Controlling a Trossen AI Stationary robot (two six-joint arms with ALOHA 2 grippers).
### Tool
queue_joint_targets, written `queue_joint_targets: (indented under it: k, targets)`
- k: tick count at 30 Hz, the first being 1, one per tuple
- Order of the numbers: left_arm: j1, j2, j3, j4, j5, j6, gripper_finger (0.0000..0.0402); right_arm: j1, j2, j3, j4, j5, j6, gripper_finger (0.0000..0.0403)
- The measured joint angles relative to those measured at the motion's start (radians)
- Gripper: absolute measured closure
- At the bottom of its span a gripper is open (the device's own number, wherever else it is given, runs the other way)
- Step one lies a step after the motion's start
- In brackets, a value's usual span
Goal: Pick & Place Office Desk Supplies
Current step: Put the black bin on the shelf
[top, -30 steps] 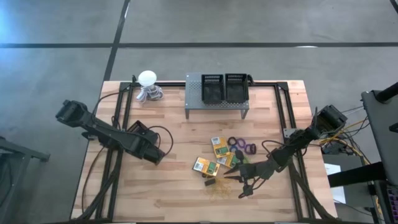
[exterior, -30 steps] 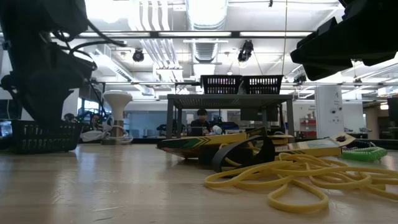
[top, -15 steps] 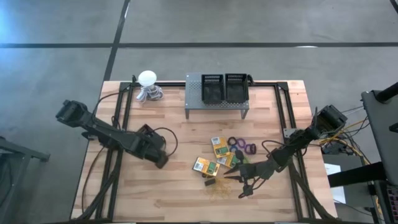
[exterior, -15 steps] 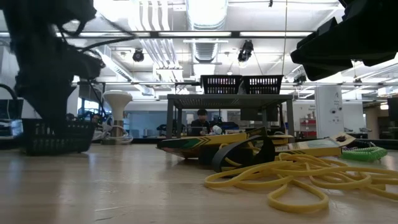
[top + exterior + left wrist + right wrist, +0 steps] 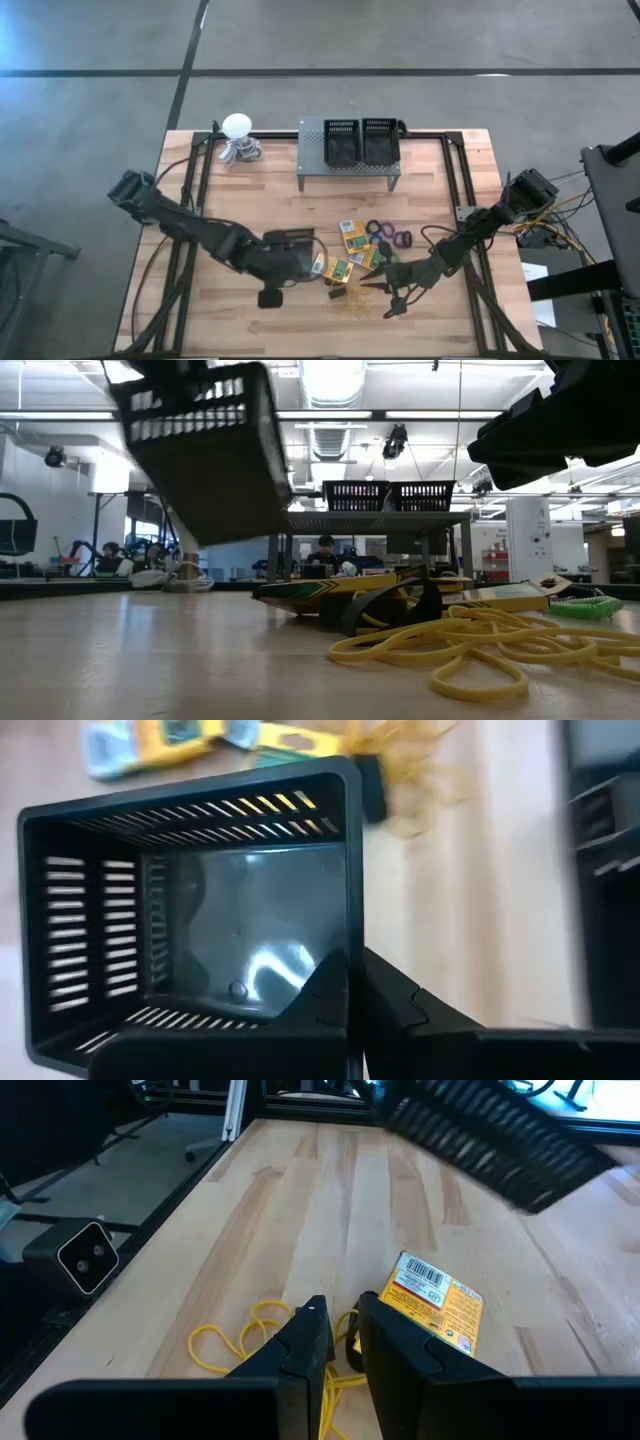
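A black slotted basket [image 5: 200, 910] hangs tilted above the table [image 5: 200, 450], with my left gripper [image 5: 352, 1010] shut on its wall. In the high view the basket [image 5: 296, 250] is just left of the crayon boxes [image 5: 330, 268]. Yellow rubber bands [image 5: 470, 645] lie loose near the front edge, beside a black clip [image 5: 368, 790]. Purple and black rings [image 5: 392, 237] lie right of another crayon box [image 5: 352, 233]. My right gripper [image 5: 342, 1325] hovers over the rubber bands [image 5: 255, 1342], its fingers a narrow gap apart with nothing held between them. My left gripper holds one side wall of the basket at its rim [image 5: 348, 935], one finger [image 5: 322, 995] inside the basket and one [image 5: 405, 1015] outside. The fingers come from above, pointing down. The basket is lifted clear of the table and tilted.
A grey perforated stand [image 5: 312, 158] at the far middle carries two more black baskets [image 5: 360, 140]. A white ball-shaped object [image 5: 237, 125] sits at the far left. Bare wood lies at the table's left and near left [image 5: 200, 320].
My left gripper has gone from the table's left part toward the right, toward the crayon boxes, taking the black basket with it. The basket stood on the table before; now it is lifted clear and tilted.
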State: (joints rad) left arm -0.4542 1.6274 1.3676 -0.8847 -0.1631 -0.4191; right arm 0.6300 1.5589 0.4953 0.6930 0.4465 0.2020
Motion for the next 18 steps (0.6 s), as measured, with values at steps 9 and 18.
queue_joint_targets:
  k: [9, 18]
  targets:
    - [0.256, 0.196, 0.433, -0.584, -0.196, 0.331, 0.0389, 0.0, 0.0, 0.0, 0.0, 0.0, 0.0, 0.0346]
    - [0.587, 0.184, 0.46, -0.52, -0.234, 0.639, 0.0388, 0.0, 0.0, 0.0, -0.001, -0.001, 0.003, 0.0346]
